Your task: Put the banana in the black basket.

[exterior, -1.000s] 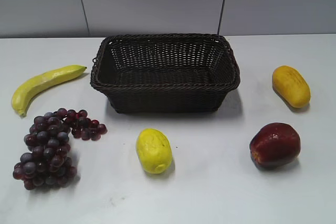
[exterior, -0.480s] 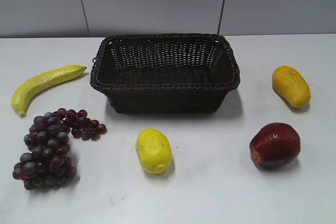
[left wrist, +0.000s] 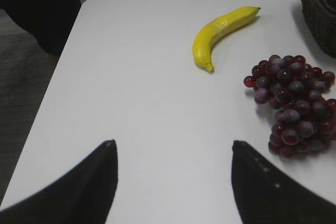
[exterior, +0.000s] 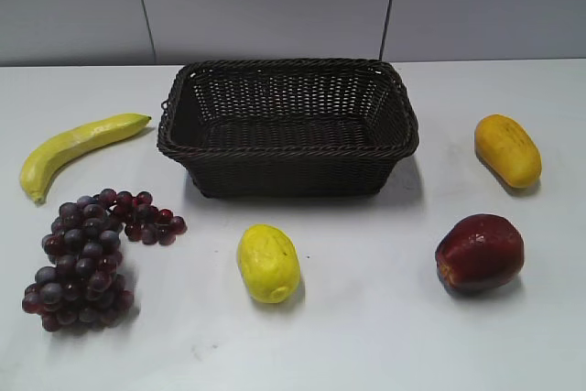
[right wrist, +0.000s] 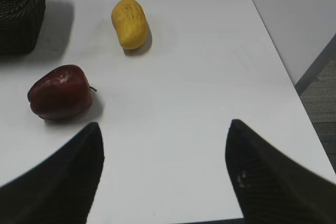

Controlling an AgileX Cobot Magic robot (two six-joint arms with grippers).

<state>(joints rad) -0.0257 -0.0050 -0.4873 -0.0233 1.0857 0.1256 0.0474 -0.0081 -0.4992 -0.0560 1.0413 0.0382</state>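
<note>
The banana [exterior: 78,146] is long, curved and yellow-green and lies on the white table left of the black basket [exterior: 288,125], which is empty. The banana also shows in the left wrist view [left wrist: 221,32], well ahead of my left gripper [left wrist: 173,145], which is open and empty over bare table. A corner of the basket [left wrist: 320,9] shows at that view's right edge. My right gripper [right wrist: 164,127] is open and empty near the table's front right. Neither gripper shows in the exterior view.
A bunch of dark red grapes [exterior: 87,254] lies in front of the banana. A stubby yellow fruit [exterior: 267,262] sits in front of the basket. A red apple [exterior: 479,252] and an orange-yellow oblong fruit [exterior: 507,149] lie at the right. The table's right edge [right wrist: 278,66] is near.
</note>
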